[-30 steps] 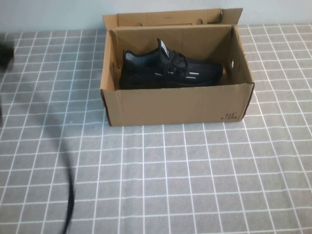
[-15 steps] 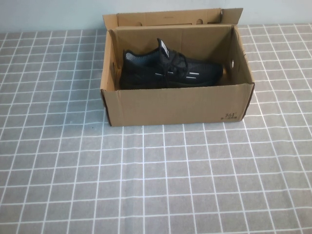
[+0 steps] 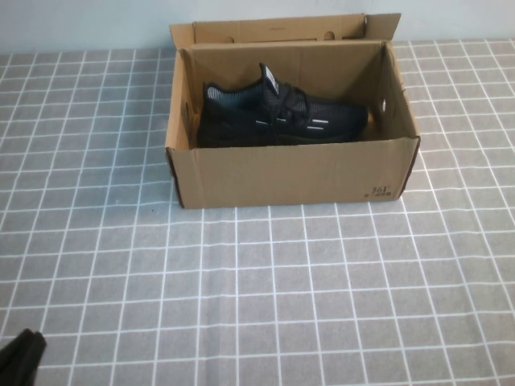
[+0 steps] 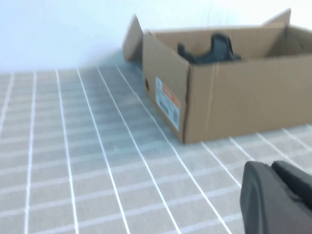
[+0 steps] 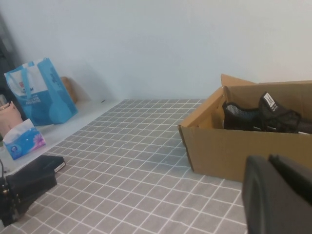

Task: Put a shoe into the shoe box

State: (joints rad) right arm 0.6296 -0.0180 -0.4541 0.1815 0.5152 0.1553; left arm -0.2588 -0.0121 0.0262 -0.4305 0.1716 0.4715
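The black mesh shoe [image 3: 282,117] lies on its sole inside the open brown cardboard shoe box [image 3: 294,173], toe toward the box's right end, white tongue label up. It also shows in the left wrist view [image 4: 209,50] and the right wrist view [image 5: 265,117]. My left gripper [image 3: 20,358] sits low at the near-left corner of the table, far from the box; in its wrist view [image 4: 270,168] its fingers lie together and hold nothing. My right gripper [image 5: 268,161] is out of the high view; its fingers also lie together and hold nothing, well short of the box.
A grey checked cloth [image 3: 265,297] covers the table. The box's back flap [image 3: 282,30] stands up against the wall. Beside the table, in the right wrist view, stand a blue bag [image 5: 41,90] and a tissue pack [image 5: 22,141].
A dark blurred arm and cable at the left edge left the high view, then my left gripper appeared at the near-left corner. The shoe and box have not moved.
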